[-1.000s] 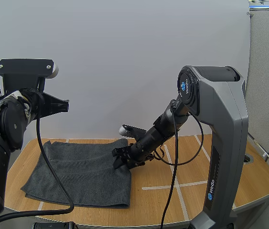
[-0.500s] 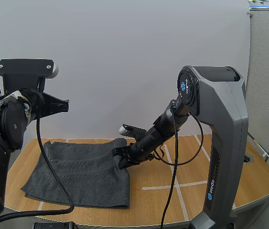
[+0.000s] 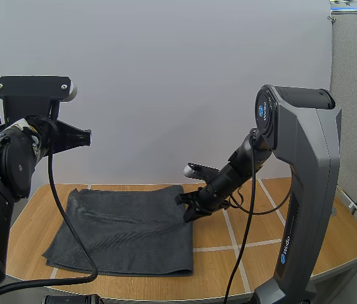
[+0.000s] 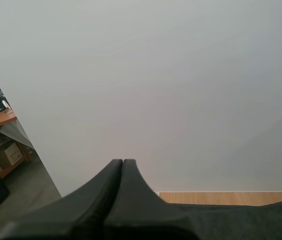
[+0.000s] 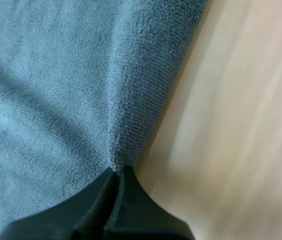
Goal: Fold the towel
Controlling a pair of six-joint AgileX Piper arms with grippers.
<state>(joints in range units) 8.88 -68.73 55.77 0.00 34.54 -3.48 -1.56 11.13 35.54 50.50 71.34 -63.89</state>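
Our right claw seems clamped on the towel's right edge; it lies flat on the bench's left half. We should keep hold, drag it rightward along the bench. Left claw closed, empty.

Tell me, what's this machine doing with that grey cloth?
A two-armed robot is working on folding a dark grey towel that lies spread on a wooden table. Its right hand is down at the towel's right edge, closed and pinching the fabric there. The left hand is closed on nothing, held up in the air off the towel. The towel lies mostly flat, not yet folded over.
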